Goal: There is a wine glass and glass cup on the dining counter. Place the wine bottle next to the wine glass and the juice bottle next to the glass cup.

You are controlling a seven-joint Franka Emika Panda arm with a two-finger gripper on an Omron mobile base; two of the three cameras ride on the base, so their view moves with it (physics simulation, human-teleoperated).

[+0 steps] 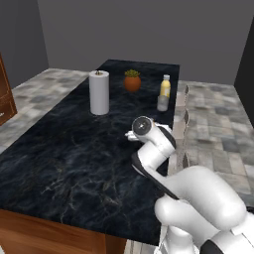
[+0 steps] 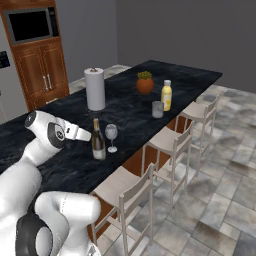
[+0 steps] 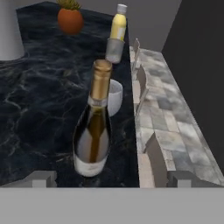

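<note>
Hand view: open gripper (image 3: 107, 178) behind the wine bottle (image 3: 93, 127), upright beside the wine glass (image 2: 111, 136). Juice bottle (image 2: 166, 95) adjoins cup (image 2: 158, 109). Both placements look done; next, withdraw clear.

Lighting is even and diffuse in all three views, moderate in brightness, with no identifiable source. Cast shadows are faint. The dining counter (image 1: 59, 149) shows soft pale sheen along its marbling, no hard glare. Walls toward 12 o'clock render flat grey. The wine bottle (image 3: 93, 131) carries a bright vertical reflection. Rendering is low-resolution and slightly soft; edges appear jagged. No edge distortion noted.
</note>
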